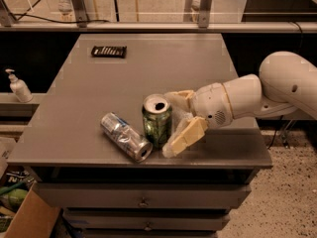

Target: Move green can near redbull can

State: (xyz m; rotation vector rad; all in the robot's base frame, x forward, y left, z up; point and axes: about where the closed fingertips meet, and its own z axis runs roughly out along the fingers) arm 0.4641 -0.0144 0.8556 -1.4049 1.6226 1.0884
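Note:
The green can (157, 123) stands upright on the grey table (148, 68), near its front edge, with its open silver top showing. The redbull can (126, 136) lies on its side just left of it, almost touching. My gripper (171, 123) reaches in from the right on a white arm. Its pale fingers (186, 137) are spread apart, one behind the green can's right side and one in front. They look open and not clamped on the can.
A dark flat packet (109, 51) lies at the table's back left. A white pump bottle (19, 87) stands on a ledge to the left. Drawers are below the tabletop, and a cardboard box (25, 217) sits on the floor at lower left.

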